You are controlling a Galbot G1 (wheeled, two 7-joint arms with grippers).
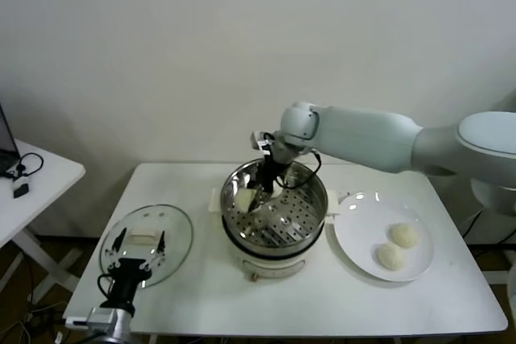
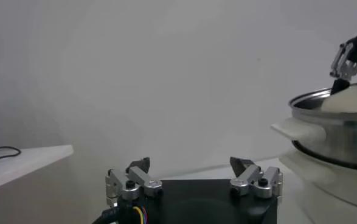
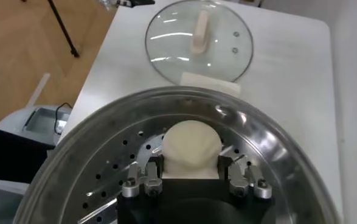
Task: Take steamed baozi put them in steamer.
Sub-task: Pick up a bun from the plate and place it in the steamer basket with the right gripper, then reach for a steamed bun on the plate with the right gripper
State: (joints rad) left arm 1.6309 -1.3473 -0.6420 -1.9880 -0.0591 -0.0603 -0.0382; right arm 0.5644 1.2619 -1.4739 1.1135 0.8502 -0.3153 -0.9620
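A: How far along is it?

B: Partway, I judge. The right tool [image 1: 256,196] is down inside the steamer [image 1: 317,213], pinching one baozi [image 3: 192,146] over the perforated floor at about nine o'clock of the basket — not yet let go. Two more buns [image 1: 398,246] wait on the white plate [image 1: 355,231], at three o'clock from the pot on the bench [image 1: 201,296].

A: And the left tool?

B: The left tool [image 2: 194,178] hangs spread and idle by the glass lid [image 1: 173,231], at nine o'clock.

A: How does the held bun look?

B: Smooth, cream-white, domed — squeezed a little flat where the fingers [image 3: 143,182] press it.
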